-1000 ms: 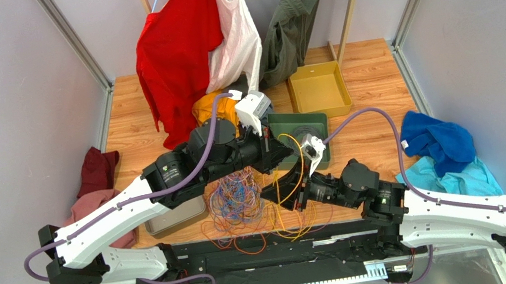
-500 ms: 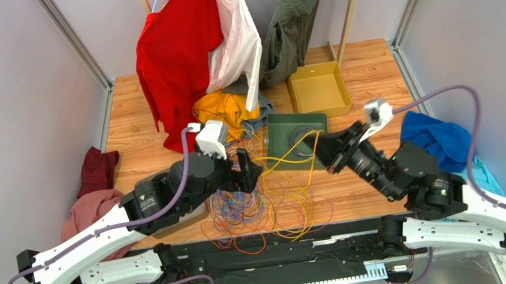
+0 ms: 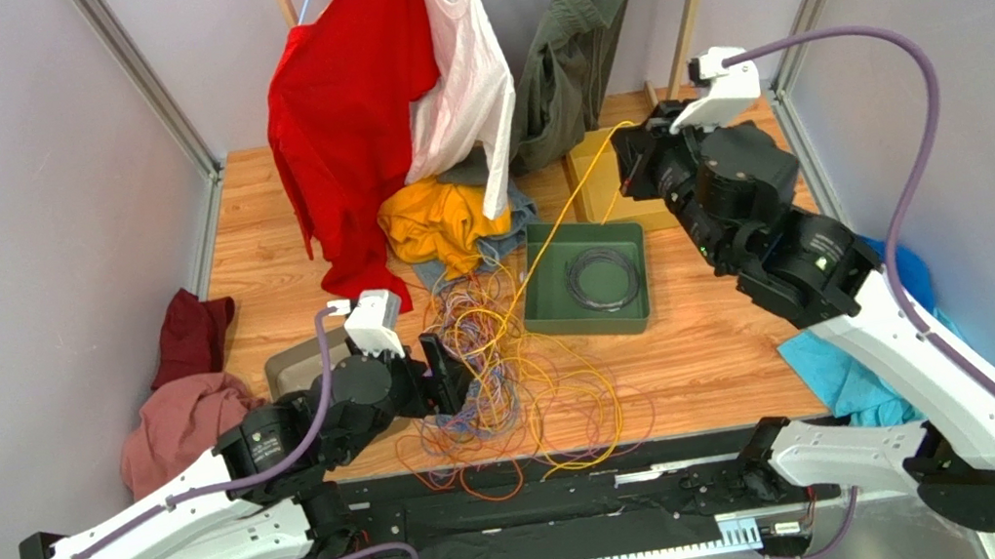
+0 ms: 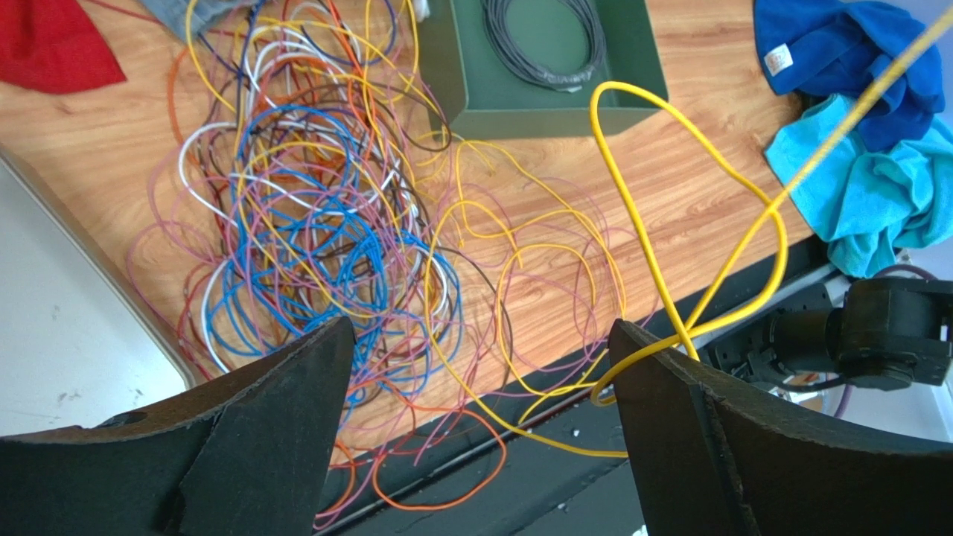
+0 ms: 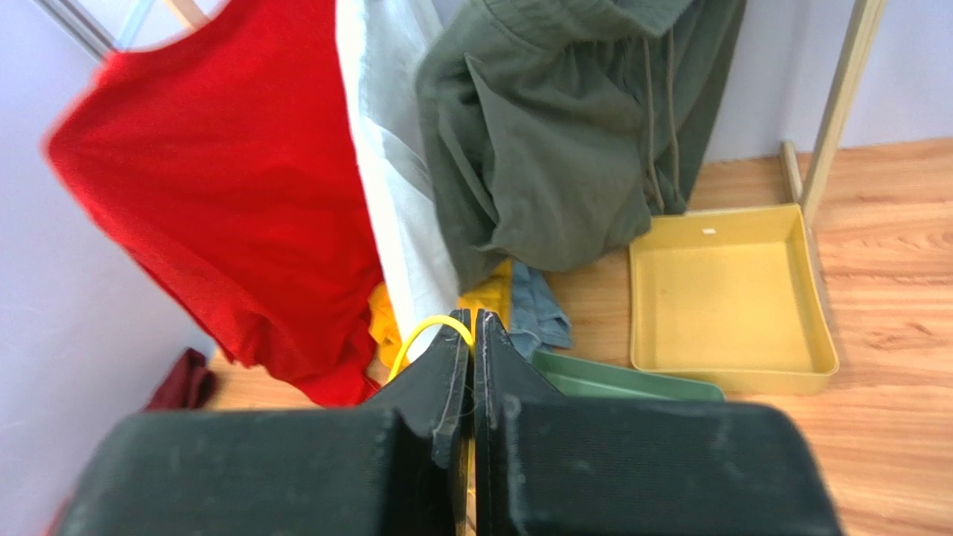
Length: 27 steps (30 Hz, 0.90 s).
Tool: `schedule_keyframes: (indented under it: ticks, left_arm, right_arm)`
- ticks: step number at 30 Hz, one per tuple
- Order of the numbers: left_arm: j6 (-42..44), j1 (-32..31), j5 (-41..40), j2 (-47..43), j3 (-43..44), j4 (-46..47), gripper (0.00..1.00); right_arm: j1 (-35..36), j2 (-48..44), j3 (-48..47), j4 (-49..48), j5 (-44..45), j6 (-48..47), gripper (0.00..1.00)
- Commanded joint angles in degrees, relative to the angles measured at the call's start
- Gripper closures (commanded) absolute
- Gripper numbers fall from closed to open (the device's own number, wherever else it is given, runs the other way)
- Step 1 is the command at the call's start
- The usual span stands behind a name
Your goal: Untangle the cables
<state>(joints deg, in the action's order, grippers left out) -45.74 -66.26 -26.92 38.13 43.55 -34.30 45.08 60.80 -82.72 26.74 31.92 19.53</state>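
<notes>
at the far left of the wooden table (image 3: pixel 732 319) lie a maroon cloth (image 3: pixel 189 336) and, nearer the arms, a pink cloth (image 3: pixel 177 424). the left gripper (image 3: pixel 451 371) hovers over the left part of the cables (image 3: pixel 519 380), its jaws spread wide with nothing between them; in the left wrist view its two dark fingers (image 4: pixel 280 413) frame the wires from either side without touching them. the cables lie as a loose heap of blue, purple, orange, white and yellow wire at the near middle of the table, some loops spilling over the near edge onto the black rail. behind the heap hang a red shirt (image 3: pixel 345 110), a white garment (image 3: pixel 464 63) and an olive garment (image 3: pixel 568 62). just right of the heap sits a green tray (image 3: pixel 545 305) with a dark coil (image 3: pixel 602 274) inside. one yellow cable (image 3: pixel 564 206) runs in a straight taut line from the heap up and to the right, past the green tray's far left corner. it ends at the right gripper (image 3: pixel 633 156), held high near the back above a yellow tray (image 5: pixel 727 290). its jaws are pressed together on the yellow cable, a small loop of which shows at the fingertips in the right wrist view. a blue cloth (image 3: pixel 903 271) and a teal cloth (image 3: pixel 827 364) lie at the far right.
</notes>
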Motion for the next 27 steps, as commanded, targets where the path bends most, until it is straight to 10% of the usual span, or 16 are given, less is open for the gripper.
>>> schedule_keyframes:
  ticks: [1,5,12,15,18,27]
  left_arm:
    - [-0.67,-0.01,2.22,0.10,-0.84,2.66,0.05]
    - [-0.50,-0.01,2.31,0.81,-0.84,1.17,0.02]
    - [5.30,-0.01,5.47,-3.41,0.13,8.10,0.31]
    - [7.94,-0.01,5.38,-2.71,4.25,6.45,0.19]
    - [9.70,-0.01,3.81,1.41,11.28,0.65,0.16]
    - [9.70,-0.01,5.82,4.23,11.48,3.80,0.29]
  right_arm:
    - [-1.05,1.07,-3.59,2.17,-2.83,-0.28,1.00]
    - [-1.92,1.70,-4.47,3.31,-5.80,0.24,1.00]
    - [-1.49,-8.13,15.01,-5.54,-28.81,5.52,0.97]
    - [1.92,-13.76,21.97,-5.83,-30.43,6.22,0.46]
    - [5.09,-16.92,25.05,-0.74,-27.27,6.40,0.24]
    - [6.42,-21.70,37.52,-1.08,-29.80,7.80,0.29]
